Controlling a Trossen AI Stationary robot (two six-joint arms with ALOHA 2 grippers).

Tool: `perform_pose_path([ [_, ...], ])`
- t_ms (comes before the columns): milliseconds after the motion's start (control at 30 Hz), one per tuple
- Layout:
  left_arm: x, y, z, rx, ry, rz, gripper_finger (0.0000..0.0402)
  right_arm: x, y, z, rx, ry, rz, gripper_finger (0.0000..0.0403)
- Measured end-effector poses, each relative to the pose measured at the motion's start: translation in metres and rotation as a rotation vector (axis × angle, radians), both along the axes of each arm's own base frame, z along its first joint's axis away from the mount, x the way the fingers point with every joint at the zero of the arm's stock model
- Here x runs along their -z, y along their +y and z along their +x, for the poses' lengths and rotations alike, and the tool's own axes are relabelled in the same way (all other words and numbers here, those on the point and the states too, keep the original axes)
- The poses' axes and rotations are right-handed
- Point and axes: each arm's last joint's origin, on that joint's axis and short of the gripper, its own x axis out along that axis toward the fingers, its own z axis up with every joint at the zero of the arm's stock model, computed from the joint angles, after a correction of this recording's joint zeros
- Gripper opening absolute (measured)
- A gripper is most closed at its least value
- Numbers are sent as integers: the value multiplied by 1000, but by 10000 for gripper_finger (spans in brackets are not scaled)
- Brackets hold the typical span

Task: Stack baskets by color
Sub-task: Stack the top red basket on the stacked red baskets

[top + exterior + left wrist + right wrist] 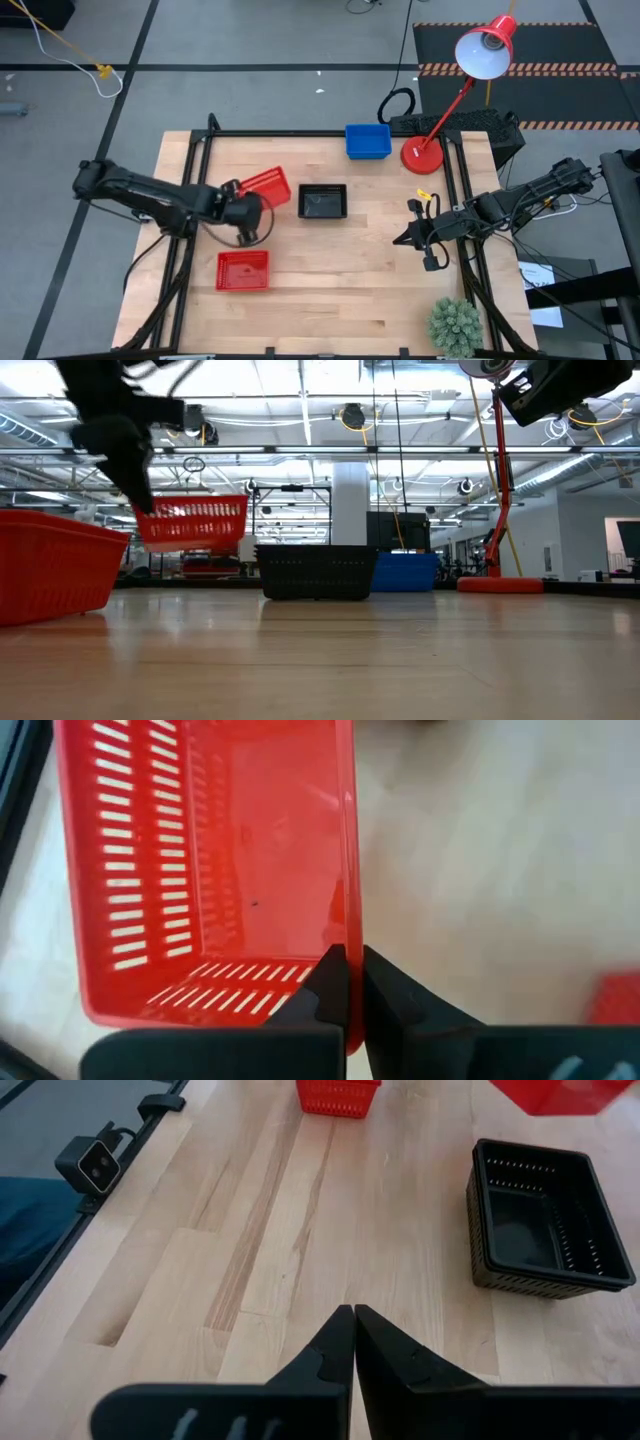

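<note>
Left gripper (347, 992): clamped on the wall of a red basket (265, 187), lifted, just beside the black basket (322, 201).
Right gripper (354, 1330): closed, empty.
Progress: second red basket (243, 270) awaits stacking; blue basket (368, 141) and black basket sit apart.

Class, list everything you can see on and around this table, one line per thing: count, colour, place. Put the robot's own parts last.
red baskets: two; one flat on the table's near left, one tilted, lifted off the table.
black basket: one, table centre.
blue basket: one, far edge.
lamp: one, red, far right.
plant: one, green, near right corner.
table: one, light wood.
left gripper: shut on the lifted red basket's rim.
right gripper: shut, empty, over the table's right side.
</note>
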Motion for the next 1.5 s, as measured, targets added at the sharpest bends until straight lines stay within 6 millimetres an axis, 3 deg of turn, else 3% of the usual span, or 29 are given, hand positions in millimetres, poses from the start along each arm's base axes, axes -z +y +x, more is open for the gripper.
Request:
perform_pose_path([
  [333, -36, -59, -17, 195, -50, -46, 7, -1, 0, 0, 2, -7, 1, 6],
  [533, -69, -106, -18, 321, -108, -49, 7, -2, 0, 1, 7, -20, 12, 6],
  [700, -82, -144, -19, 395, -87, -27, 7, -3, 1, 2, 11, -36, 27, 6],
  [1067, -72, -219, -31, 464, -27, -12, 7, -4, 1, 3, 18, -44, 40, 6],
  [1333, -56, -242, -47, 443, -24, -6, 7, -4, 1, 3, 17, -44, 40, 6],
  [1500, -55, -244, -55, 465, -11, 40, 7, -4, 1, 3, 17, -44, 40, 6],
])
